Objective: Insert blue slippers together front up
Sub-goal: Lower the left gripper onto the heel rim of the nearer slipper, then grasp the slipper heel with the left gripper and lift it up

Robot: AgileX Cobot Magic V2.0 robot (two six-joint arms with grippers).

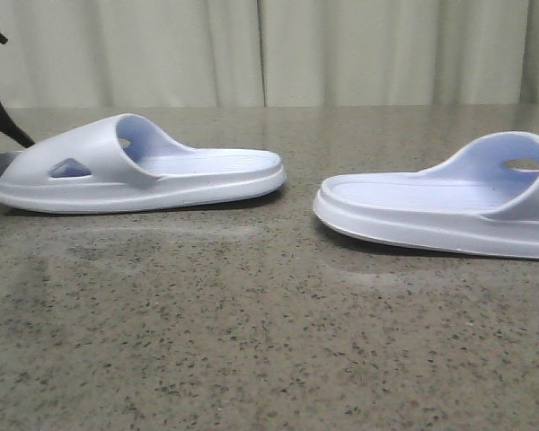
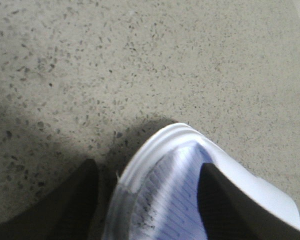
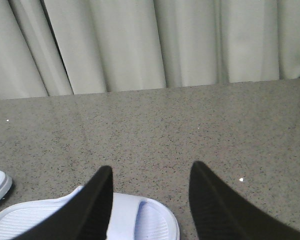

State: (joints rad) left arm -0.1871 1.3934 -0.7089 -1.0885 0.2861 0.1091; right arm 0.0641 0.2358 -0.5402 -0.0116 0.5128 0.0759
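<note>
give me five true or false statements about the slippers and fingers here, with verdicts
1. Two slippers lie apart on the table. True: the left slipper and right slipper have bare table between them.
2. The slippers are stacked one on the other. False: each rests on the table by itself.
3. The heel ends face each other in the front view. True.
4. The left fingers are spread with a slipper end between them. True: in the left wrist view one finger lies over the footbed, the other outside the rim.
5. The right fingers are shut tight on a strap. False: they stand apart above the right slipper.
</note>
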